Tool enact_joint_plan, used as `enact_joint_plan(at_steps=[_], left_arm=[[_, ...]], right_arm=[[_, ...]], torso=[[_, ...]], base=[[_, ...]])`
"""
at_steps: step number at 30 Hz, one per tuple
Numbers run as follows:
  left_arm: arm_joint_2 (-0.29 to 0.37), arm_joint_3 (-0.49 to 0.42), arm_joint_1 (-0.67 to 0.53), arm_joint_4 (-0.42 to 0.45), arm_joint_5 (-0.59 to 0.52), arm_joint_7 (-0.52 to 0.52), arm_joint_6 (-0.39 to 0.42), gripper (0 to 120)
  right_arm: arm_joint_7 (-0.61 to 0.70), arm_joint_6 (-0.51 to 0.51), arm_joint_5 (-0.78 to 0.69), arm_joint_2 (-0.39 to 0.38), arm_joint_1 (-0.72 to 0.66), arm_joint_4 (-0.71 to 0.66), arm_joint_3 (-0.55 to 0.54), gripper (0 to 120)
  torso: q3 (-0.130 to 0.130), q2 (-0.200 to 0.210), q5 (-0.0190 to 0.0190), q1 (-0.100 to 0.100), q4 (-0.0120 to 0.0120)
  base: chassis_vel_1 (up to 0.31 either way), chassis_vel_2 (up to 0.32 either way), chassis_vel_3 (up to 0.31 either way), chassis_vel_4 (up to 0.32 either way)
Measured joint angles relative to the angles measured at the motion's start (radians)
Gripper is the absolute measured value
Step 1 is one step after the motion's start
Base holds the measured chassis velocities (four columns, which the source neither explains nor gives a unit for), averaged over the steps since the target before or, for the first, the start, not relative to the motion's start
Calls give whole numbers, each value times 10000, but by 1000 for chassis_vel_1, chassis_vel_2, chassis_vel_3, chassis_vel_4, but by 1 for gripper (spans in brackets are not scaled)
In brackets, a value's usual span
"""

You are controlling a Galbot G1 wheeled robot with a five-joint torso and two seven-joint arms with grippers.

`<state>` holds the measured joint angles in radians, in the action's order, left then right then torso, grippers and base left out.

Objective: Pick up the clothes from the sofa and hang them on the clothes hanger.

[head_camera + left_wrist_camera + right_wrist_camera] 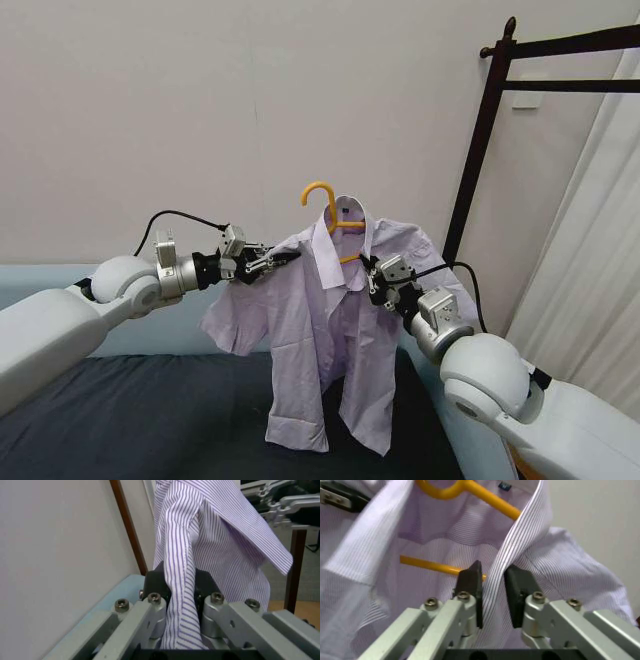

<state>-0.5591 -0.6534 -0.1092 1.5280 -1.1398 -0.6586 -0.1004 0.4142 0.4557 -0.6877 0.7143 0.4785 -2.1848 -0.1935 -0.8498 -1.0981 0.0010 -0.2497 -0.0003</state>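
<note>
A lilac striped shirt (pixel 320 330) hangs on a yellow hanger (pixel 318 192) held in the air above the sofa. My left gripper (pixel 290 258) is shut on the shirt's shoulder seam; the left wrist view shows the striped fabric (pixel 215 543) pinched between the left gripper's (pixel 179 588) black pads. My right gripper (pixel 372 270) is opening around the shirt's front edge just below the collar. In the right wrist view the right gripper's (pixel 492 581) pads are parting around that edge of the shirt (pixel 570 573), beside the hanger's (pixel 485 500) lower bar.
A dark wooden clothes rack (pixel 480 140) stands at the right, its top rail above the shirt. The dark blue sofa (pixel 130 410) lies below. A pale curtain (pixel 590 280) hangs at the far right. A bare wall is behind.
</note>
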Motion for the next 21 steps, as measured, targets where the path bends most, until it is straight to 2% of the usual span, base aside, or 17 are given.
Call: enact_joint_plan(at_steps=[2, 3, 5, 7, 8, 11, 12, 13, 15, 16, 19, 21], left_arm=[[-91, 0, 44, -267, -6, -100, -74, 8], [-91, 0, 44, -267, -6, -100, -74, 8], [-154, 0, 56, -466, -23, -186, -125, 8], [-222, 0, 59, -659, -95, -290, -177, 8], [-222, 0, 59, -659, -95, -290, -177, 8], [-349, 4, 87, -912, -180, -515, -257, 8], [-349, 4, 87, -912, -180, -515, -257, 8], [-389, 29, 108, -995, -290, -736, -271, 8], [-408, 92, 135, -1056, -496, -1125, -277, 8], [-408, 92, 135, -1056, -496, -1125, -277, 8], [-363, 188, 151, -1107, -798, -1839, -296, 8], [-354, 193, 150, -1117, -826, -1938, -296, 8]], right_arm=[[-98, -1, -222, -290, 347, -312, 362, 29], [-98, -1, -222, -290, 347, -312, 362, 29], [-244, 0, -435, -564, 601, -564, 649, 36], [-491, 40, -809, -946, 855, -952, 1014, 49], [-491, 40, -809, -946, 855, -952, 1014, 49], [-848, 94, -2240, -1520, 1019, -1577, 1752, 62], [-848, 94, -2240, -1520, 1019, -1577, 1752, 62], [-1220, 27, -2620, -1735, 1028, -1580, 2085, 67], [-1852, -155, -2802, -2081, 991, -1273, 2485, 75], [-1852, -155, -2802, -2081, 991, -1273, 2485, 75], [-3679, -898, -2406, -3214, 858, -154, 3018, 91], [-3920, -1008, -2332, -3418, 834, -17, 3052, 93]], torso=[[0, 0, 0, 0, -1], [0, 0, 0, 0, -1], [0, 0, 1, 0, -2], [0, 0, 1, 0, -3], [0, 0, 1, 0, -3], [0, 0, 1, 0, -2], [0, 0, 1, 0, -2], [0, 0, 0, 0, -1], [-1, 0, 1, 0, 0], [-1, 0, 1, 0, 0], [-2, 1, 5, 0, 1], [-1, 0, 4, 0, 1]], base=[[0, 0, 0, 0], [0, 0, 0, 0], [0, 0, 0, 0], [0, 0, 0, 0], [0, 0, 0, 0], [0, 0, 0, 0], [0, 0, 0, 0], [0, 0, 0, 0], [0, 0, 0, 0], [0, 0, 0, 0], [0, 0, 0, 0], [0, 0, 0, 0]])
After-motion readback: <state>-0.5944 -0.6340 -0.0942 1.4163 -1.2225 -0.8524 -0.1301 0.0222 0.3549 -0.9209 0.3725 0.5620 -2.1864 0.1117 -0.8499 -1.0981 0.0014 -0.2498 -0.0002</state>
